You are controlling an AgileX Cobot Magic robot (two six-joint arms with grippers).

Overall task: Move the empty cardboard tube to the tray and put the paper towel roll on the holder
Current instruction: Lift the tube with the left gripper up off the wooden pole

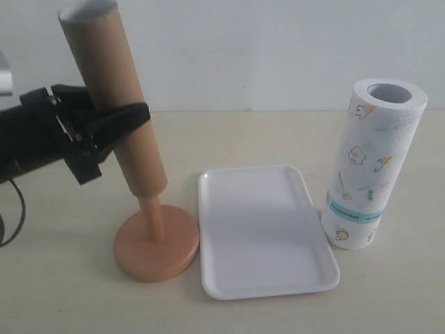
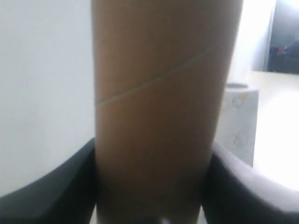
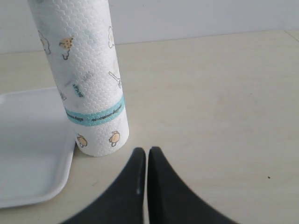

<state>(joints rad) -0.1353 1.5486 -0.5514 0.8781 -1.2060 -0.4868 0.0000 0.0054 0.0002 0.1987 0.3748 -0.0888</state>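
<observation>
My left gripper (image 1: 119, 117) is shut on the empty cardboard tube (image 1: 111, 94), which tilts to the left and is lifted partway up the post of the wooden holder (image 1: 156, 240). The tube (image 2: 159, 107) fills the left wrist view between the two dark fingers (image 2: 233, 186). The white tray (image 1: 264, 229) lies flat to the right of the holder's base. The paper towel roll (image 1: 372, 163) stands upright just right of the tray. My right gripper (image 3: 147, 151) is shut with nothing in it, above the table near the roll (image 3: 86, 79); it does not show in the exterior view.
A white wall (image 1: 243, 49) runs behind the pale table (image 1: 69, 299). The tray's corner (image 3: 32, 154) touches the roll's foot in the right wrist view.
</observation>
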